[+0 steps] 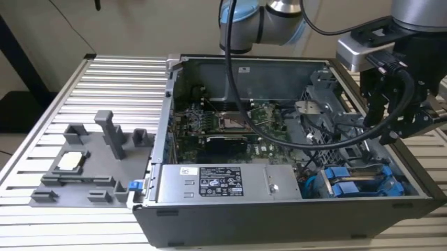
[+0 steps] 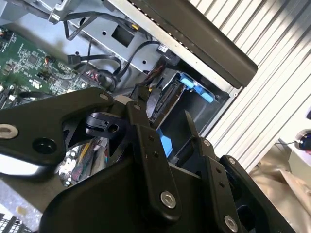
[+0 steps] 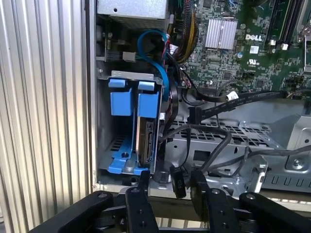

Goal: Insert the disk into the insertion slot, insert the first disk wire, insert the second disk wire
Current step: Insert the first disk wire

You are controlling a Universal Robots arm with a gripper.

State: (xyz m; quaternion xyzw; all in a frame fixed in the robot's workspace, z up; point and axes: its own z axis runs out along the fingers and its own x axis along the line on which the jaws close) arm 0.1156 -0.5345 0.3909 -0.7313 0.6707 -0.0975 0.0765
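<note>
With the disk seated in the drive cage, the black wire plug between the gripper's 2 parted fingers is best clasped squarely.

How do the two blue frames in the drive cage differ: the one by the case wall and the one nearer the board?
The board-side frame holds the disk, its connector edge showing. The wall-side frame looks empty, with the slotted metal of the cage visible through it. Black cables run beside the board-side frame, none beside the wall-side frame. Both are bright blue, upright, side by side, tabs about level.
</note>
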